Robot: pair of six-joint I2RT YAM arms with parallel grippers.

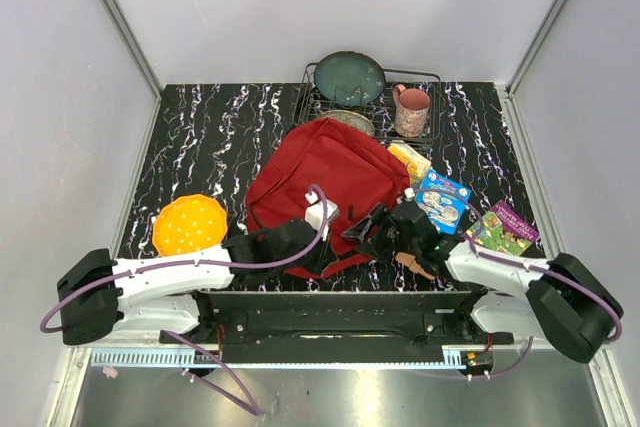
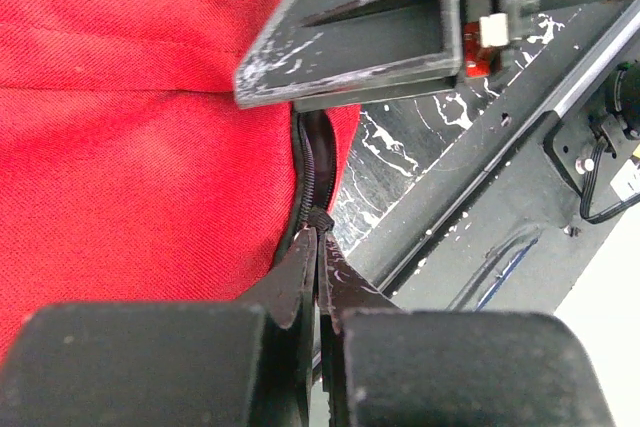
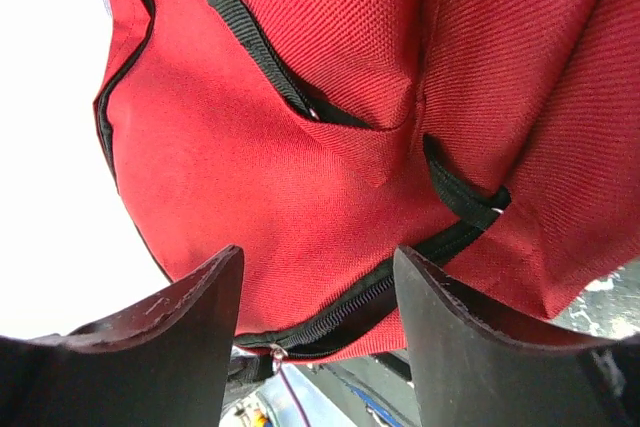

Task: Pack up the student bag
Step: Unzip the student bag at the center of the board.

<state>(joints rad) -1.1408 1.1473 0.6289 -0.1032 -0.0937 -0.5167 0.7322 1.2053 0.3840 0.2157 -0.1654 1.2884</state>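
The student bag (image 1: 325, 172), red fabric with black zipper trim, lies in the middle of the table. My left gripper (image 1: 335, 245) is at its near edge, and its jaws (image 2: 318, 232) are shut, pinching the black zipper (image 2: 312, 172) at the bag's edge (image 2: 130, 147). My right gripper (image 1: 368, 232) is beside it at the same near edge. In the right wrist view it (image 3: 318, 257) stands open. Its fingers (image 3: 200, 317) straddle the red fabric (image 3: 300, 167) and a partly open stretch of the zipper (image 3: 350, 312), and I cannot tell if they touch it.
An orange plate (image 1: 190, 224) lies at the left. A wire rack (image 1: 432, 77) at the back holds a green plate (image 1: 349, 77) and a pink mug (image 1: 411, 110). A yellow packet (image 1: 410, 160), a blue booklet (image 1: 441, 199) and a green-purple book (image 1: 503, 228) lie to the bag's right.
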